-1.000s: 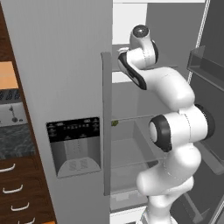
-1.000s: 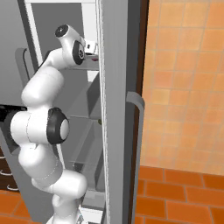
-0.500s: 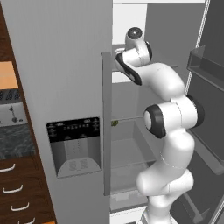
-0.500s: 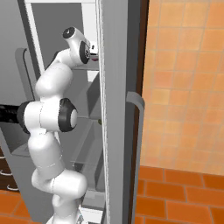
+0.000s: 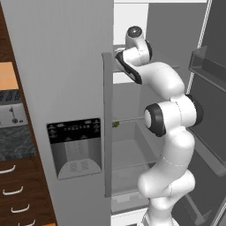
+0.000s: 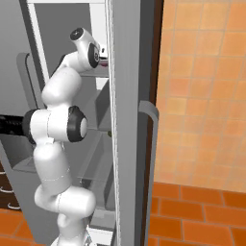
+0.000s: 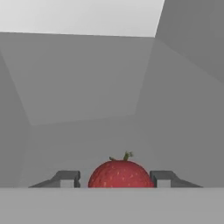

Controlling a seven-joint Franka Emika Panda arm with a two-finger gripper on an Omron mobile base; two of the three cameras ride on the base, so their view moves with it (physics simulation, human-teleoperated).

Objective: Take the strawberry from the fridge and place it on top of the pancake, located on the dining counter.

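Hand view gives us what the two base cameras cannot: the strawberry (image 7: 121, 174), red and seeded with a small green stalk, sitting on a grey shelf inside the fridge (image 7: 87, 78), with the rear wall and a side wall meeting behind it. We see the gripper (image 7: 117, 178) straddling the berry, one dark fingertip (image 7: 66, 178) on each side of it. A thin sliver of grey shows between the left tip and the fruit's skin, so we read the jaws as partly apart and close around the berry, and we cannot tell whether they have actually clamped on it. From the left base view we see instead the fridge (image 5: 62, 88) from outside: its closed left door with a long vertical handle (image 5: 107, 123) and a black dispenser panel (image 5: 74, 132), the right compartment standing open, and the white arm (image 5: 170, 119) reaching up and into an upper shelf. In the right base view the same arm (image 6: 57, 125) bends in behind the edge of the open door (image 6: 127, 120), with an orange tiled wall (image 6: 202, 86) to the right.
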